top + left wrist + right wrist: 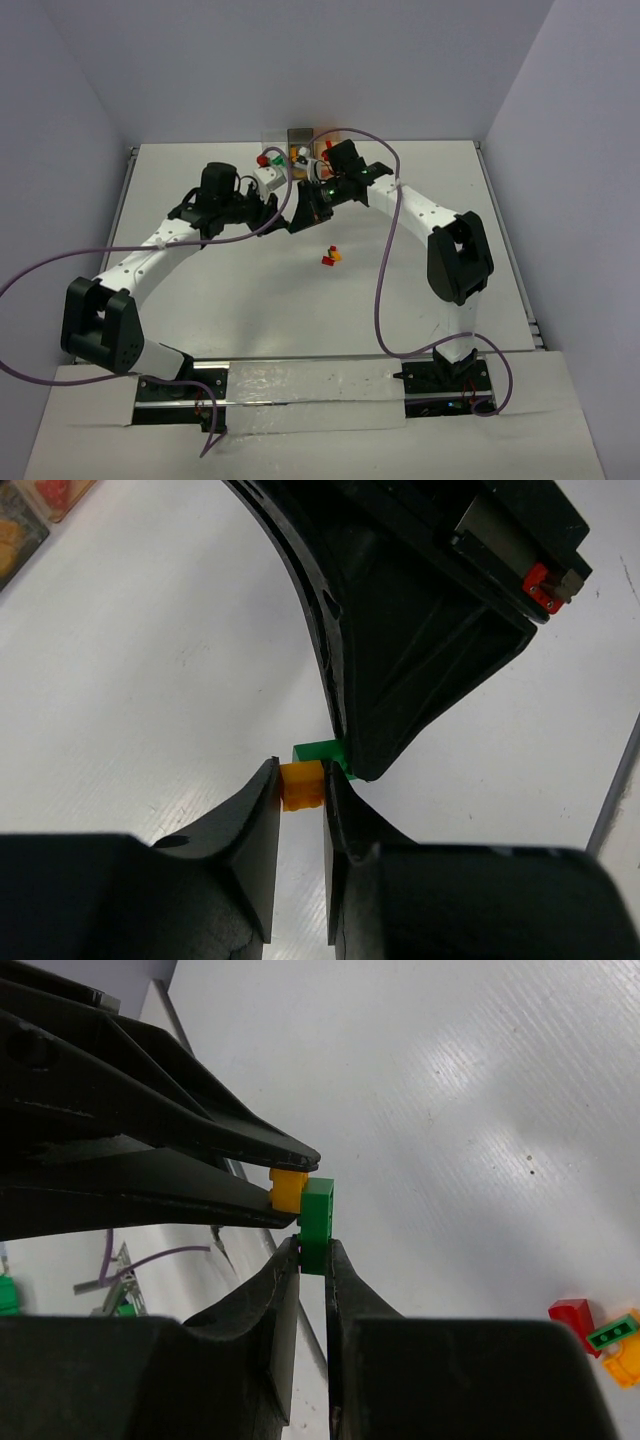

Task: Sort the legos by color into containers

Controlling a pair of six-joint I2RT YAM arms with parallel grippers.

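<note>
Left gripper (300,772): jaws clamped on a small orange brick (301,786), pinched at the very tips. Right gripper (313,1252): jaws clamped on a green brick (318,1210), likewise at the tips. The two bricks touch side to side and look stuck together, though the seam is too small to confirm. The grippers meet tip to tip over the far half of the table (200,300); the pair hangs clear of the surface.

Other loose bricks (332,256), red and orange with a bit of green, lie clustered on the table nearer the arm bases. The containers (298,140) stand in a row at the far edge; contents too small to read.

Step in hand, as I judge it: splitting a two-colour pair so each brick can be sorted. Next move calls for a steady pull or twist in opposite directions without easing either pinch, then each brick carried to its own container. Risk: shallow tip grips, a brick could flick out.
</note>
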